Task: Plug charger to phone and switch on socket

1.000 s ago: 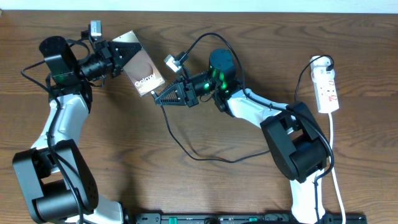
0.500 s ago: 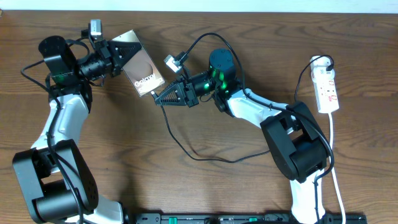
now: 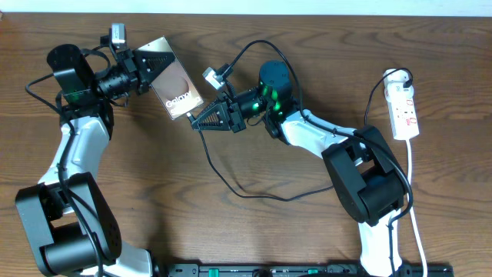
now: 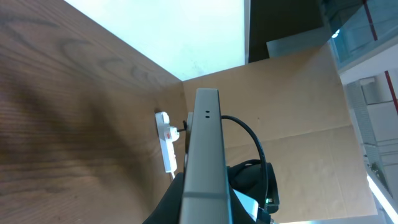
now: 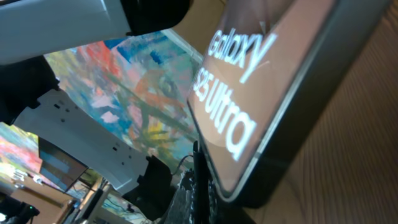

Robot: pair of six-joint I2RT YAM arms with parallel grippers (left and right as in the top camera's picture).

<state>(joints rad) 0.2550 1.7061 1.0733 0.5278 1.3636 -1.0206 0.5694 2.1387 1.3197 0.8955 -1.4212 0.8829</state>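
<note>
- Your left gripper (image 3: 147, 69) is clamped on the upper end of the phone (image 3: 175, 86) and holds it tilted above the table (image 3: 138, 192). Hold it rigid so the lower edge gives a fixed target.
- The power strip (image 3: 404, 108) lies far right, well apart from both grippers. Leave its switch until the plug is seated.
- Your right gripper (image 3: 198, 121) is pinched narrow on the charger cable (image 3: 261, 196), just beside the phone's lower corner. Square the plug to that edge, then push straight in without wobble.
- The plug tip is small but visible overhead. The right wrist view shows only the lettering and no port, so you cannot confirm alignment.
</note>
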